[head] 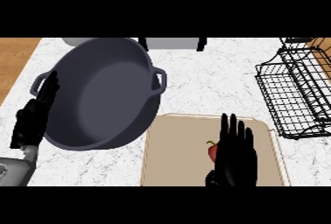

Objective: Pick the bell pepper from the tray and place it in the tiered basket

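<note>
A small red bell pepper point(212, 151) with a yellow-green stem lies on the beige tray point(176, 148) in the lower middle of the head view. My right hand point(236, 157) hovers over the tray with its fingers straight and pointing away from me; it covers the pepper's right side. The black wire tiered basket point(294, 94) stands at the right edge, apart from the tray. My left hand point(33, 116) rests open at the left, fingers up, beside the big pot.
A large dark grey pot point(103, 94) with two side handles sits tilted on the white marble counter, left of the tray and overlapping its upper left corner. A grey and black appliance point(169, 43) stands at the back. Wooden surface shows at the far left.
</note>
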